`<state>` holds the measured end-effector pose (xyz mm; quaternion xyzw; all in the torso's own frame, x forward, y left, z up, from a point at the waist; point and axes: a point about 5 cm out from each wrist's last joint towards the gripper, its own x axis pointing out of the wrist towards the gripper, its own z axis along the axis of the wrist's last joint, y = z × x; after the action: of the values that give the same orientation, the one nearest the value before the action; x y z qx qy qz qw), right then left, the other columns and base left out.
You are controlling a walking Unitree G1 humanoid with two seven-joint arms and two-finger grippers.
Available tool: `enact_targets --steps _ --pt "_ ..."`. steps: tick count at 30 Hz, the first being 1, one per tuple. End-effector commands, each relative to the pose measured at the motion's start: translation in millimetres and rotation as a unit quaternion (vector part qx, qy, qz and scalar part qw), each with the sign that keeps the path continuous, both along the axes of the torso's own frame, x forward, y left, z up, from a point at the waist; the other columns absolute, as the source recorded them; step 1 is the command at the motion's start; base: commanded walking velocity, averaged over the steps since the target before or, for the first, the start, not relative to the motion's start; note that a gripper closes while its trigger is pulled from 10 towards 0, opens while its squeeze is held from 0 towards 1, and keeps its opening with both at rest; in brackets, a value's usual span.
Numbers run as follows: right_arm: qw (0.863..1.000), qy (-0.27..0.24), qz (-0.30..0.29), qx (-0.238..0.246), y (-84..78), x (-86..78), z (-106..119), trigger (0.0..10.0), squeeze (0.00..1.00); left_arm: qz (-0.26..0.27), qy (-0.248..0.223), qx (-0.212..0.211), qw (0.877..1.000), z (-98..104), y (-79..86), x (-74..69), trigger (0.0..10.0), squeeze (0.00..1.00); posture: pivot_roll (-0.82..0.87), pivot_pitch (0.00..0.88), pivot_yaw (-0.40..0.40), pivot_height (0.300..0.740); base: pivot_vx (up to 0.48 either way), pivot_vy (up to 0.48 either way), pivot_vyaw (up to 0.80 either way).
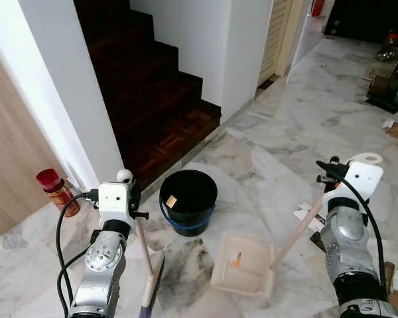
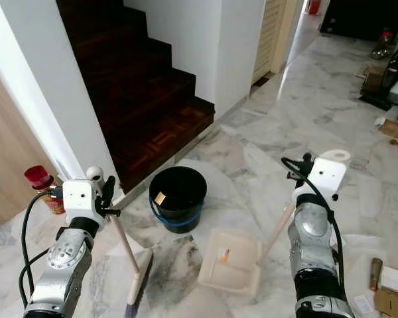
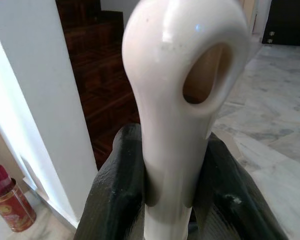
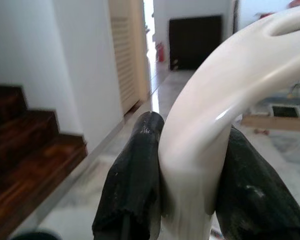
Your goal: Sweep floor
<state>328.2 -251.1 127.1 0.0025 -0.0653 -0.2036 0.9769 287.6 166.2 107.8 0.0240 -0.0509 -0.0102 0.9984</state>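
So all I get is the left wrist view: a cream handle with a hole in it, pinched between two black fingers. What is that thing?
Observer: A broom. The left gripper holds its handle top; the head rests on the marble floor, near a dark smudge.
Visitor: Is the other arm doing anything?
Observer: Yes, the right gripper is shut on the long handle of a cream dustpan, which sits on the floor beside the broom.
Visitor: Anything in the pan?
Observer: One small orange scrap.
Visitor: Where would it go?
Observer: Probably the black bucket just beyond the pan, by the stairs. A scrap already lies in it.
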Motion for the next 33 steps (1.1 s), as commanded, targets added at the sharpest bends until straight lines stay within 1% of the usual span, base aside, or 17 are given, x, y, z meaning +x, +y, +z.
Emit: enact_targets --steps 1,3,4,5,7,11,14,15,16,18,19,21,24,27,29,30,33 --pt "0.996 -0.084 -0.019 -0.017 -2.8 6.0 40 10.0 0.0 -0.001 -0.023 0.006 1.0 10 1.6 2.3 10.0 0.0 0.05 0.0 0.021 0.74 0.0 0.0 0.0" --pt "0.994 -0.097 -0.037 -0.028 -5.4 5.7 48 10.0 0.0 -0.001 -0.023 0.006 1.0 10 1.6 2.2 10.0 0.0 0.05 0.0 0.021 0.74 0.0 0.0 0.0" --pt "0.994 -0.097 -0.037 -0.028 -5.4 5.7 48 10.0 0.0 -0.001 -0.023 0.006 1.0 10 1.6 2.2 10.0 0.0 0.05 0.0 0.021 0.74 0.0 0.0 0.0" --pt "0.991 -0.114 -0.052 -0.04 -6.2 6.0 60 10.0 0.0 -0.001 -0.022 0.007 1.0 10 1.3 2.2 10.0 0.0 0.05 0.0 0.021 0.74 0.0 0.0 0.0" --pt "0.986 -0.139 -0.071 -0.054 -7.5 4.7 76 10.0 0.0 -0.001 -0.022 0.007 1.0 10 0.9 2.2 10.0 0.0 0.05 0.0 0.019 0.74 0.0 0.0 0.0" --pt "0.983 -0.151 -0.085 -0.061 -9.6 3.1 84 10.0 0.0 -0.001 -0.022 0.007 1.0 9 0.8 2.2 10.0 0.0 0.05 0.0 0.018 0.74 0.0 0.0 0.0" --pt "0.98 -0.168 -0.089 -0.051 -8.7 2.3 92 10.0 0.0 0.0 -0.021 0.007 1.0 9 0.9 2.0 10.0 0.0 0.05 0.0 0.018 0.74 0.0 0.0 0.0" --pt "0.98 -0.176 -0.088 -0.035 -7.3 3.1 96 10.0 0.0 0.0 -0.021 0.006 1.0 8 0.5 1.7 10.0 0.0 0.05 0.0 0.016 0.74 0.0 0.0 0.0" --pt "0.98 -0.176 -0.088 -0.035 -7.3 3.1 96 10.0 0.0 0.0 -0.021 0.006 1.0 8 0.5 1.7 10.0 0.0 0.05 0.0 0.016 0.74 0.0 0.0 0.0" --pt "0.98 -0.183 -0.076 -0.009 -2.9 5.4 99 10.0 0.0 -0.001 -0.02 0.007 1.0 7 0.0 1.0 10.0 0.0 0.05 0.0 0.015 0.74 0.0 0.0 0.0" --pt "0.98 -0.183 -0.076 -0.009 -2.9 5.4 99 10.0 0.0 -0.001 -0.02 0.007 1.0 7 0.0 1.0 10.0 0.0 0.05 0.0 0.015 0.74 0.0 0.0 0.0" --pt "0.98 -0.189 -0.053 0.012 5.8 7.9 101 10.0 0.0 -0.001 -0.016 0.009 1.0 5 1.2 -0.1 10.0 0.0 0.05 0.0 0.013 0.74 0.0 0.0 0.0" --pt "0.981 -0.191 -0.03 0.021 13.7 10.5 102 10.0 0.0 0.006 -0.01 0.011 1.0 2 4.6 -1.8 10.0 0.0 0.05 0.0 0.012 0.74 0.0 0.0 0.0" --pt "0.981 -0.194 -0.004 0.022 23.9 13.4 103 10.0 0.0 0.036 -0.003 0.009 0.999 -1 15.5 -6.8 10.0 0.0 0.05 0.0 0.011 0.74 0.0 0.0 0.0" --pt "0.981 -0.194 0.003 0.025 26.4 14.3 103 10.0 0.0 0.048 -0.009 0.02 0.999 0 20.0 -9.0 10.0 0.0 0.05 0.0 0.009 0.74 0.0 0.0 0.0" --pt "0.981 -0.194 0.01 0.026 29.2 15.2 103 10.0 0.0 0.063 -0.012 0.028 0.998 0 25.0 -10.6 10.0 0.0 0.06 0.0 0.008 0.74 0.0 0.0 0.0" --pt "0.98 -0.195 0.024 0.031 35.3 16.8 104 10.0 0.0 0.087 -0.014 0.036 0.995 0 33.9 -12.8 10.0 0.0 0.06 0.0 0.008 0.74 0.0 0.0 0.0"
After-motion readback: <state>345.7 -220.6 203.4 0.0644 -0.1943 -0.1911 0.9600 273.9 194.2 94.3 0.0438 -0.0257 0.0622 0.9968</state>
